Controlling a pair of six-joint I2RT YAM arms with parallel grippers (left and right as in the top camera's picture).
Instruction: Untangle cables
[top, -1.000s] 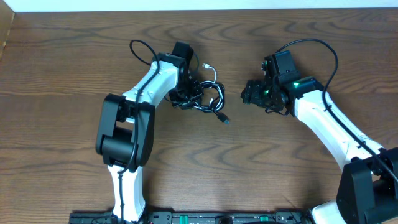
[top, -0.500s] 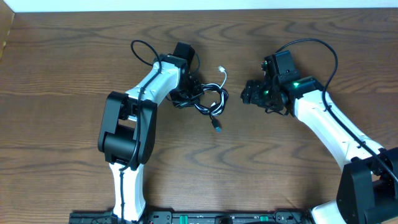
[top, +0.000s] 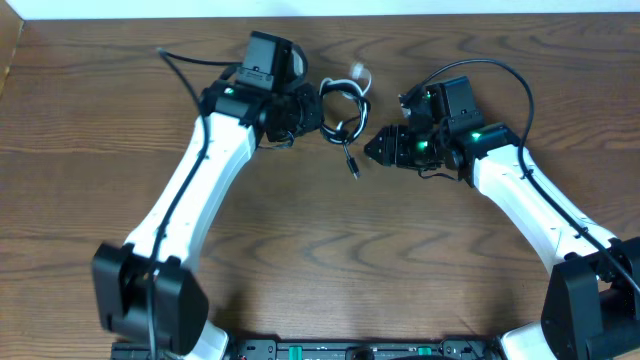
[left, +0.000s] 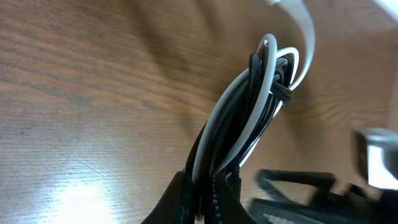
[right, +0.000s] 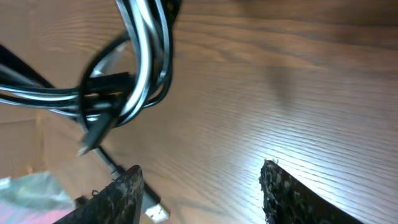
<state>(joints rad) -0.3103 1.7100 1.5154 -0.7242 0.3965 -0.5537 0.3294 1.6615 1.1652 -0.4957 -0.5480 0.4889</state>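
The black and white cables (top: 342, 108) form one tangled coil held off the wooden table between the arms. My left gripper (top: 312, 115) is shut on the coil's left side. In the left wrist view the black and white strands (left: 249, 118) rise out of the closed jaws (left: 208, 190). A black plug end (top: 352, 168) hangs down; a white plug end (top: 358, 72) sticks up. My right gripper (top: 374, 150) is open and empty, just right of the coil. The right wrist view shows the coil (right: 134, 68) ahead of the spread fingers (right: 202, 190).
The wooden table (top: 330, 260) lies under both arms. A pale wall edge (top: 320, 8) runs along the back. Thick black arm cables (top: 185, 62) (top: 500, 70) loop above the left arm and the right arm.
My left arm has swung up and back, lifting the coil off the table toward the far edge. My right gripper has shifted left toward the coil.
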